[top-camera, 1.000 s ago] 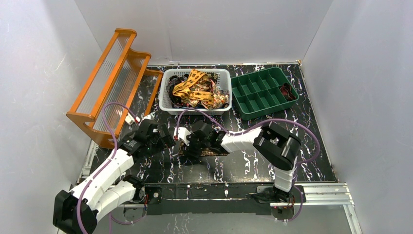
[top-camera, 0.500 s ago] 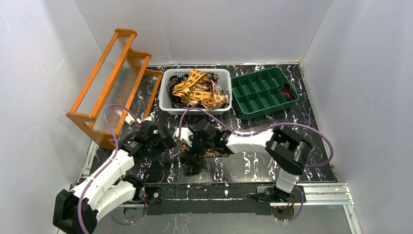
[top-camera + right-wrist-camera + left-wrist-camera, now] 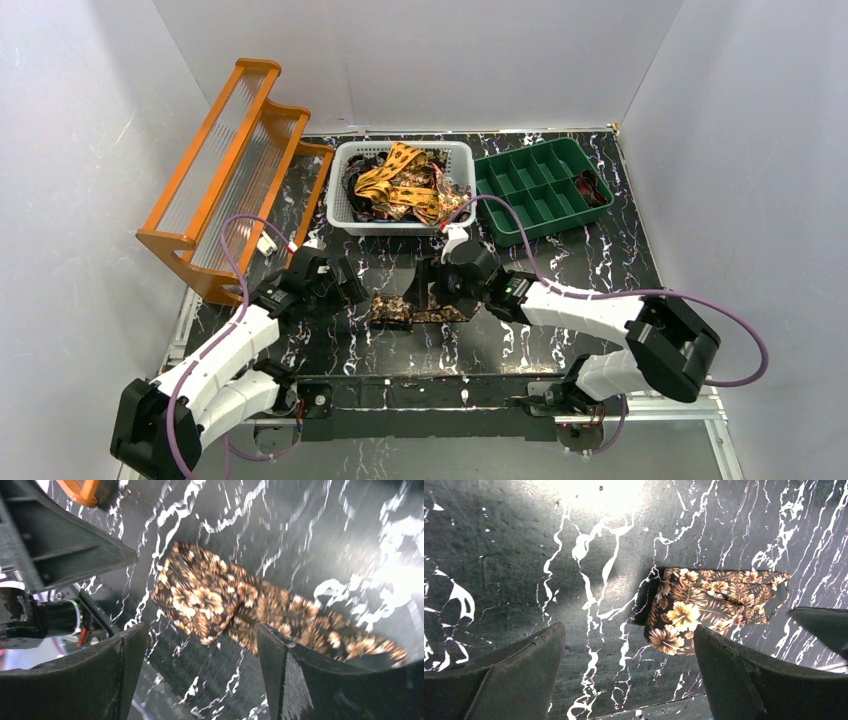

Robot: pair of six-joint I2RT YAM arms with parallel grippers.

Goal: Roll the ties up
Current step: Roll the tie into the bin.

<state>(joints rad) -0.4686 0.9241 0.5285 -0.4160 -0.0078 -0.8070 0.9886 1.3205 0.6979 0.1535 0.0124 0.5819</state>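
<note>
One dark tie with tan flowers (image 3: 408,309) lies partly rolled on the black marbled table, its thick rolled end to the left. The left wrist view shows this tie (image 3: 704,607) just beyond my right fingertip (image 3: 744,675). My left gripper (image 3: 350,297) stands open beside the tie's left end, nothing between its fingers (image 3: 629,650). My right gripper (image 3: 432,290) hovers open over the tie's right part. In its own view the tie (image 3: 220,600) lies past the spread, empty fingers (image 3: 197,645). More ties (image 3: 405,183), yellow-orange and dark, fill the white basket (image 3: 345,216).
A green compartment tray (image 3: 540,190) stands at the back right, with something dark in one right-hand cell. An orange tiered rack (image 3: 235,165) leans at the back left. Purple cables loop over both arms. The table's metal front rail (image 3: 450,385) runs close below the tie.
My right gripper has opened, let go of the tie and drawn up and to the right, uncovering its rolled end. The right arm's elbow swung out to the right. The left arm barely moved.
</note>
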